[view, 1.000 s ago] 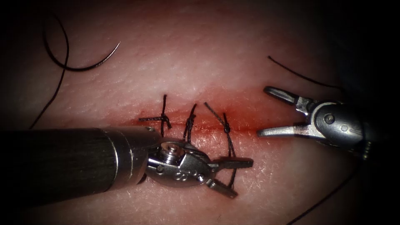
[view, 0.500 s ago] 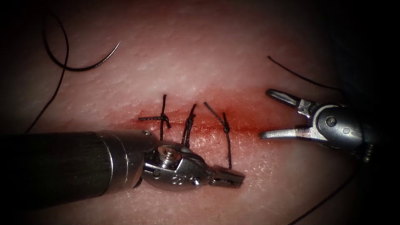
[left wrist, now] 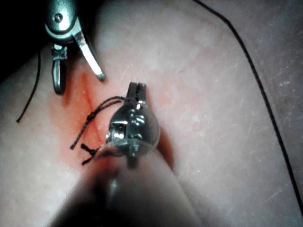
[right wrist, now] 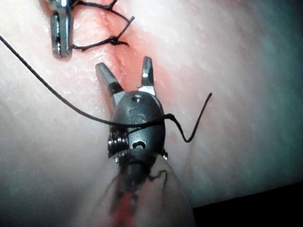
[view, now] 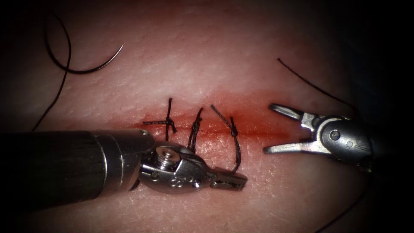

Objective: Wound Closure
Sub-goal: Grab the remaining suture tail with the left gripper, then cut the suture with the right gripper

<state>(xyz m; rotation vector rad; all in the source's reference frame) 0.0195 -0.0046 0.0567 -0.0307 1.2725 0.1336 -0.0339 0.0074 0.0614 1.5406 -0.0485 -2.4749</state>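
Observation:
The cut (view: 258,129) runs across the tissue (view: 224,56) with three knotted stitches (view: 195,127) on it. My left tool (view: 228,180) is shut on the lower tail of the rightmost stitch (view: 233,129), just below the cut; its closed tip (left wrist: 137,90) grips that thread. My right tool (view: 268,128) stands open at the cut's right end and holds nothing; its jaws (right wrist: 124,68) straddle the red line. The curved needle (view: 86,70) lies free on the tissue far up at the left, not in it. Neither tool holds it.
The needle's long thread (view: 51,103) trails down the left side. Another strand (view: 310,77) runs above the right tool and drapes across its wrist (right wrist: 137,124). Red fluid (view: 254,116) stains the tissue around the cut.
The left tool's jaws, open around the rightmost stitch's tail a second ago, have shut on it and drawn a little left. The right tool has shifted slightly left and down, still open.

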